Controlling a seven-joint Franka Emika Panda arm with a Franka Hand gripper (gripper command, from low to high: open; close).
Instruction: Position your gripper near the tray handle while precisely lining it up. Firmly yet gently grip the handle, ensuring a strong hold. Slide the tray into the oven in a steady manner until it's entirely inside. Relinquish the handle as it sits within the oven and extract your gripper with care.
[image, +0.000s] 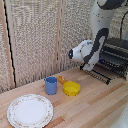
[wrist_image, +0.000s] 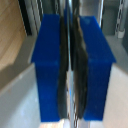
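- Looking across the exterior view, you see the wooden table filling the near ground, with a woven screen behind it.
- Your white-and-black arm comes down from the top at the exterior view's right and bends toward the oven.
- You have the oven at the far right edge of the exterior view, dark and boxy, its wire bars showing; part of it runs out of frame.
- You can see the tray sticking out of the oven's front toward the table, a flat rack of thin dark wires, low and roughly level.
- Near the left of the exterior view lies a round white plate, well apart from the oven.
- Between plate and oven you find a blue cup standing upright, with a yellow pan just beside it on the right, its orange handle pointing toward the far side.
- Your gripper sits at the tray's front edge; in the wrist view its two blue fingers stand pressed nearly together, with a thin light-grey bar pinched in the narrow slit between the pads.
- That bar reads as the tray handle, so your claw is clamped on it, though the wrist view is blurred.
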